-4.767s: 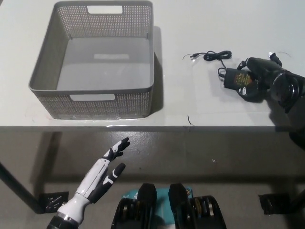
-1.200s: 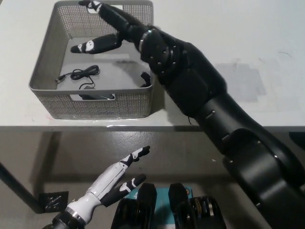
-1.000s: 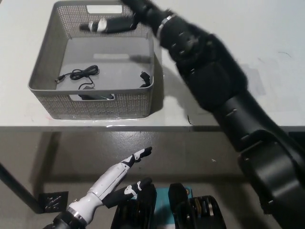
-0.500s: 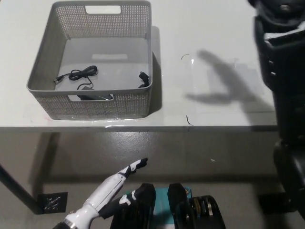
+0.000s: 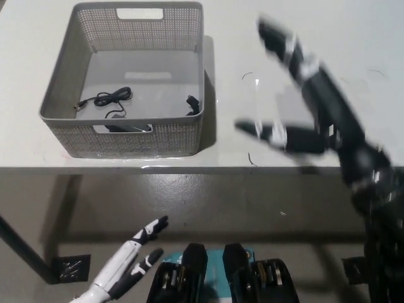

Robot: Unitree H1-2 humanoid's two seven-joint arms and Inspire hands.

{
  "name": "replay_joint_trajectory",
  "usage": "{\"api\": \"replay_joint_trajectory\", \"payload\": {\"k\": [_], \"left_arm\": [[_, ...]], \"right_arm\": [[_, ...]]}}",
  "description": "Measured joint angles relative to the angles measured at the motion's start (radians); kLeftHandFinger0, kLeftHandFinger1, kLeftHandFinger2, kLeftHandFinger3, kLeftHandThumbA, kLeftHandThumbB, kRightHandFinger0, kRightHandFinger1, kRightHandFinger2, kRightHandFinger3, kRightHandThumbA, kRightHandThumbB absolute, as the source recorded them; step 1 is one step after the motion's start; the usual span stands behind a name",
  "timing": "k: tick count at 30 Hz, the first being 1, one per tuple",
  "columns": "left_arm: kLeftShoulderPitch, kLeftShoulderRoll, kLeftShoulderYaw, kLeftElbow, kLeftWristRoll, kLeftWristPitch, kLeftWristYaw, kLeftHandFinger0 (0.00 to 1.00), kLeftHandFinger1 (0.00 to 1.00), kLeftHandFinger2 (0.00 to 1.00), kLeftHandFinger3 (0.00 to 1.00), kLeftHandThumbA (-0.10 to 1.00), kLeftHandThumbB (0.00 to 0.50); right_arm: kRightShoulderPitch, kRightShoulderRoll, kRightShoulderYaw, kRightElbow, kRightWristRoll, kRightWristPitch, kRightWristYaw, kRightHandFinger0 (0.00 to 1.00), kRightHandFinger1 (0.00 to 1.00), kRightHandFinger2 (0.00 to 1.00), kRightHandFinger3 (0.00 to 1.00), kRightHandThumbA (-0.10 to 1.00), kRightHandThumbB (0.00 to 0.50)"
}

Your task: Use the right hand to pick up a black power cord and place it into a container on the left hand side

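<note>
The black power cord [image 5: 112, 98] lies inside the grey mesh basket [image 5: 68, 63] at the table's left, its adapter block [image 5: 126, 128] against the near wall and a plug end [image 5: 193, 105] by the right wall. My black right hand [image 5: 302, 107] hovers over the table's right part, blurred by motion, fingers spread and holding nothing. It is well clear of the basket. My white left hand [image 5: 129, 270] rests low at the lower left, below the table edge, fingers apart and empty.
The white table [image 5: 265, 38] carries faint scuff marks right of the basket. Its front edge [image 5: 189, 168] runs across the middle of the view, with grey floor below.
My right arm has swung from above the basket out to the right and now comes back down over the table's right side. The cord stays in the basket. My left hand has sunk a little lower.
</note>
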State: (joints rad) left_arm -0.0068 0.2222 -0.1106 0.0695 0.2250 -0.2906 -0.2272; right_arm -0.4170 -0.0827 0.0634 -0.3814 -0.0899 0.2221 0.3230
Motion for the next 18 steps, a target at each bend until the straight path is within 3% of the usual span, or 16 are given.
{"api": "replay_joint_trajectory", "payload": {"k": [3, 6, 9, 15, 17, 18], "left_arm": [[-0.006, -0.014, 0.023, 0.000, -0.041, 0.001, -0.001, 1.00, 1.00, 1.00, 1.00, 1.00, 0.274], [-0.003, -0.017, 0.039, 0.000, -0.088, 0.002, -0.003, 1.00, 1.00, 1.00, 1.00, 1.00, 0.313], [0.020, -0.018, 0.061, -0.012, -0.129, 0.008, -0.003, 1.00, 1.00, 1.00, 1.00, 1.00, 0.301], [0.074, -0.034, 0.068, -0.022, -0.166, 0.016, -0.003, 1.00, 1.00, 1.00, 1.00, 1.00, 0.231], [0.089, -0.044, 0.068, -0.023, -0.177, 0.017, -0.003, 1.00, 1.00, 1.00, 1.00, 1.00, 0.248], [0.095, -0.048, 0.068, -0.024, -0.182, 0.018, -0.003, 1.00, 1.00, 1.00, 1.00, 1.00, 0.231]], "right_arm": [[0.079, 0.005, 0.013, 0.009, 0.009, -0.034, -0.001, 1.00, 1.00, 1.00, 1.00, 1.00, 0.371], [0.137, 0.019, 0.025, 0.041, 0.025, -0.075, -0.001, 1.00, 1.00, 1.00, 1.00, 1.00, 0.310], [0.214, 0.043, 0.038, 0.112, 0.055, -0.121, 0.000, 1.00, 1.00, 1.00, 1.00, 1.00, 0.260], [0.373, 0.109, 0.048, 0.305, 0.130, -0.205, 0.011, 1.00, 1.00, 1.00, 1.00, 1.00, 0.253], [0.419, 0.119, 0.053, 0.360, 0.150, -0.236, 0.016, 1.00, 1.00, 1.00, 1.00, 1.00, 0.250], [0.436, 0.123, 0.054, 0.384, 0.159, -0.249, 0.019, 1.00, 1.00, 1.00, 1.00, 1.00, 0.264]]}}
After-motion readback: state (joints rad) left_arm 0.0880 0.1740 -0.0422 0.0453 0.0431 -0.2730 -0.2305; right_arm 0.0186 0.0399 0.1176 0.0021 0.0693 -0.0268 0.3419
